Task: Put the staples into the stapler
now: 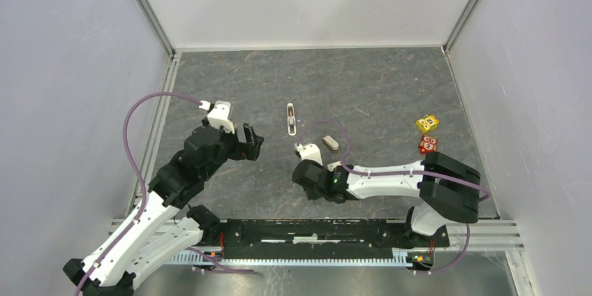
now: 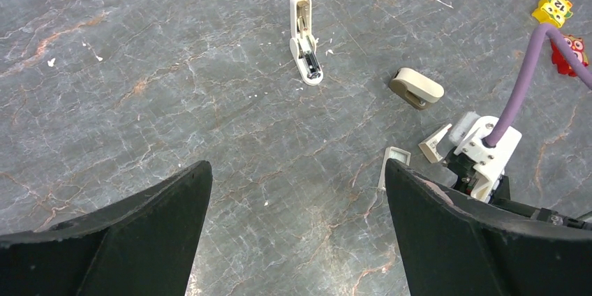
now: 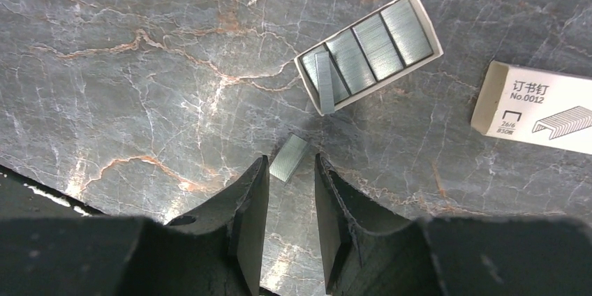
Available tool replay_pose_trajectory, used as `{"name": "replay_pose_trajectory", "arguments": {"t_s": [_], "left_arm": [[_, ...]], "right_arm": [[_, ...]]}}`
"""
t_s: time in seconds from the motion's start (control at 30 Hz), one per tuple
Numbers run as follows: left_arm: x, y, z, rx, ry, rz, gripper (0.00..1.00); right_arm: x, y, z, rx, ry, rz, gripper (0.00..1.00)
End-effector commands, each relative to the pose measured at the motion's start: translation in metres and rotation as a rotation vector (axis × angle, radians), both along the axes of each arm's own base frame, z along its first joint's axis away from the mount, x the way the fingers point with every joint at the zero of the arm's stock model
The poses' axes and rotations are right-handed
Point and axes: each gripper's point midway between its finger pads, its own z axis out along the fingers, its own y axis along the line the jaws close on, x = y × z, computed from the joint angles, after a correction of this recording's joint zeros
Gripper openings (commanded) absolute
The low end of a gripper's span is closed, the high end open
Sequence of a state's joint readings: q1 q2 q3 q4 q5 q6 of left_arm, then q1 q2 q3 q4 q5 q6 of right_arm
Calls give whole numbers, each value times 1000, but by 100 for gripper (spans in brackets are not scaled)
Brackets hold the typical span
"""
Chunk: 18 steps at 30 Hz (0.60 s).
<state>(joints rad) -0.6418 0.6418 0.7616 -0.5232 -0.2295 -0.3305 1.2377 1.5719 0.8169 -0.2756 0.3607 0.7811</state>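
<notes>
- One dark grey marbled table top (image 1: 391, 86) fills the middle of the top view.
- Two black-and-white robot arms rise from the bottom edge, one at lower left and one at lower right.
- Left gripper (image 2: 297, 167): one unit. The jaws are spread wide and nothing is between them. It hangs above the table at centre left of the top view.
- Right gripper (image 3: 290, 165): one unit. The jaws stand narrowly apart, clamping nothing.
- One cream plastic stapler (image 1: 290, 118) lies flat and folded open at upper centre. Its metal channel faces up, well apart from both grippers.
- One tan rounded plastic piece (image 2: 417, 88) lies right of the stapler.
- One white card box sleeve with printed lettering (image 3: 534, 107) lies at the right edge of the right wrist view.
- One white open tray (image 3: 305, 86) lies at upper centre of that view.
- Two cartoon-face cubes sit at the far right of the top view, the yellow one (image 1: 427, 123) above the red one (image 1: 428, 144).
- Staples in the tray (image 3: 380, 43): four grey blocks lie side by side. One narrower strip (image 3: 325, 83) lies slanted over the leftmost block.
- One loose strip of staples (image 3: 293, 149) lies on the table. Its near end is in the gap at the right gripper's fingertips.
</notes>
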Motion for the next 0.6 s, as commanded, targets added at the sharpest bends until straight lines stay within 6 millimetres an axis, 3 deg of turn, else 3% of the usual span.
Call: {"name": "replay_pose_trajectory", "arguments": {"t_s": [0.0, 0.33, 0.57], "left_arm": [[2, 1, 5, 34, -48, -26, 100], [1, 1, 6, 33, -52, -28, 100], [1, 2, 6, 34, -56, -26, 100]], "right_arm": [[-3, 12, 4, 37, 14, -22, 36], [-10, 14, -5, 0, 18, -19, 34], [-10, 22, 0, 4, -4, 14, 28]]}}
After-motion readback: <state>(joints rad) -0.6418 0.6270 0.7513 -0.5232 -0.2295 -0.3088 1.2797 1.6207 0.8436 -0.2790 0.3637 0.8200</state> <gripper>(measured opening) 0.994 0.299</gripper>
